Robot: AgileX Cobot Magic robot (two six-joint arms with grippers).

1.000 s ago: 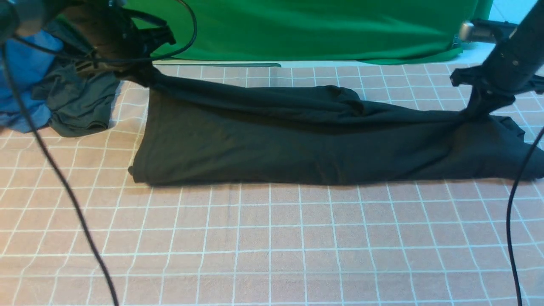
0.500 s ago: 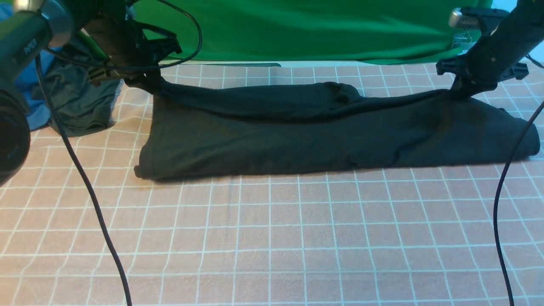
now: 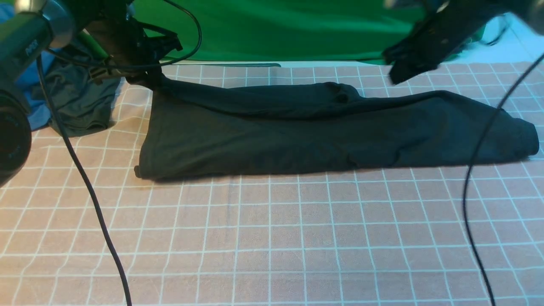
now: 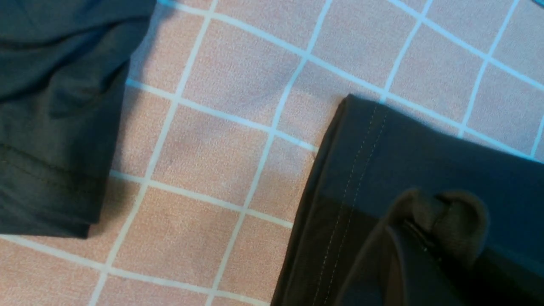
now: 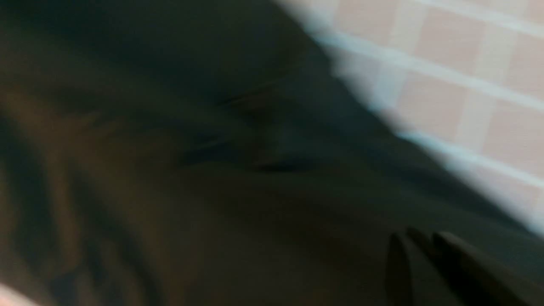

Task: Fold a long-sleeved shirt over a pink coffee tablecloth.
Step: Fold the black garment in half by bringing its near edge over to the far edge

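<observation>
Front view. The large black cotton long-sleeved shirt [image 3: 297, 131] lies folded into a long band across the far half of the dusty-pink, white-gridded coffee tablecloth [image 3: 272, 238], running left to right. No logo or neck label shows. Its right end rests flat on the cloth, rounded at the fold. Its far left corner is pulled up off the cloth into a taut peak.

Left gripper [image 3: 148, 77]: jaws closed on that raised corner. The left wrist view agrees: a wad of black fabric is bunched over the fingertips. The shirt's hem, with a double row of pale stitching, shows beside them over the pink squares.

Right gripper [image 3: 397, 73]: in the air above the far right part of the shirt, clear of it, motion-blurred. The right wrist view is heavily blurred. The fingers [image 5: 418, 263] appear slightly apart with nothing between them, and shirt fabric fills most of the field underneath.

Other items:
- A plain bright green cloth [image 3: 297, 29] hangs along the far edge of the table.
- A smaller dark garment [image 3: 80, 102] is heaped with blue fabric [image 3: 36, 121] at far left. It is near the shirt's left end but apart from it, with a strip of pink grid between them.
- Two thin black cables [image 3: 85, 182] cross the foreground, one at each side.
</observation>
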